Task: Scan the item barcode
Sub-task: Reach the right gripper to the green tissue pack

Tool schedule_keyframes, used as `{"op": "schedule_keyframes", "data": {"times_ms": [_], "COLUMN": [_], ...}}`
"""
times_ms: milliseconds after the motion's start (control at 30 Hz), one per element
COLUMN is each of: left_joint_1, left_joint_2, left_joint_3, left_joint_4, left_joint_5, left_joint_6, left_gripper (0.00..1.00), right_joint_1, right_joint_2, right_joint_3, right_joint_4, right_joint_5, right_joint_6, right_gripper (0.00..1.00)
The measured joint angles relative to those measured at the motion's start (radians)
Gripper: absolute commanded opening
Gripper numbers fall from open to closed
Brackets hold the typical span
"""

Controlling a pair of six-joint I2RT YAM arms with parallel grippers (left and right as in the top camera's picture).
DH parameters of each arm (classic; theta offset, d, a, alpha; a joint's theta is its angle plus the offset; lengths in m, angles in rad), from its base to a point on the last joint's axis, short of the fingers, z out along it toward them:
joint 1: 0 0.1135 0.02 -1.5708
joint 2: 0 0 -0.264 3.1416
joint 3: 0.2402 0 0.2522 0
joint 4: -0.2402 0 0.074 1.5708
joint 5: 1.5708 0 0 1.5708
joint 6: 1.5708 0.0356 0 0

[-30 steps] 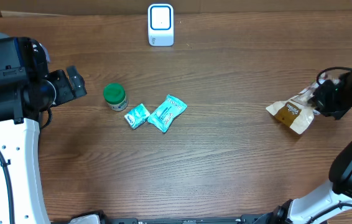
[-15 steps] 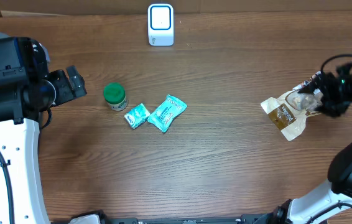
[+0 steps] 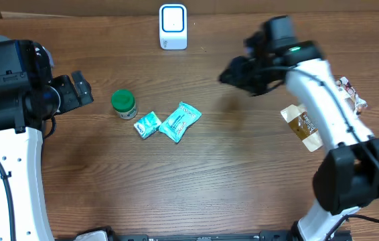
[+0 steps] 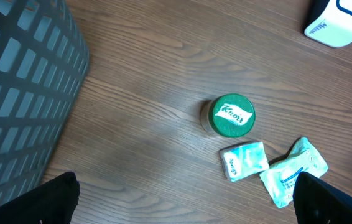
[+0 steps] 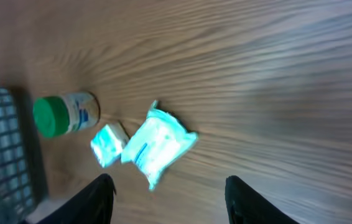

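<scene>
Left of the table's centre lie a green-lidded jar (image 3: 123,102), a small teal packet (image 3: 147,124) and a larger teal packet (image 3: 179,121). A brown pouch (image 3: 303,126) lies flat at the right, partly under my right arm. The white scanner (image 3: 173,27) stands at the back edge. My right gripper (image 3: 232,72) hangs open over bare wood right of the teal packets, holding nothing; in its wrist view (image 5: 173,202) the larger teal packet (image 5: 160,144) lies ahead of the fingers. My left gripper (image 3: 77,90) is open beside the jar (image 4: 229,116), its jaws (image 4: 185,211) empty.
A grey mesh basket (image 4: 20,93) stands at the far left edge. The brown pouch's other end shows at the right beside my right arm. The right arm's links stretch across the right half of the table.
My right gripper has let go of the brown pouch and swung fast to the left and back, towards the table's middle. The pouch now lies on the table. The left arm has not moved.
</scene>
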Motion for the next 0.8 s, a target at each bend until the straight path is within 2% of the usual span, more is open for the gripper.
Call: {"op": "schedule_keyframes", "data": {"times_ms": [267, 533, 700, 800], "left_joint_1": [0.000, 0.000, 0.000, 0.000], "left_joint_2": [0.000, 0.000, 0.000, 0.000], "left_joint_3": [0.000, 0.000, 0.000, 0.000], "left_joint_4": [0.000, 0.000, 0.000, 0.000], "left_joint_5": [0.000, 0.000, 0.000, 0.000], "left_joint_6": [0.000, 0.000, 0.000, 0.000], "left_gripper": [1.00, 1.00, 1.00, 1.00], "right_joint_1": [0.261, 0.405, 0.441, 0.439], "right_joint_2": [0.055, 0.236, 0.280, 0.280], "right_joint_3": [-0.006, -0.007, -0.013, -0.013], "right_joint_4": [0.181, 0.364, 0.371, 0.317], "right_joint_5": [0.157, 0.196, 0.200, 0.204], "right_joint_6": [0.211, 0.344, 0.405, 0.422], "right_gripper": [0.55, 0.52, 0.52, 0.52]}}
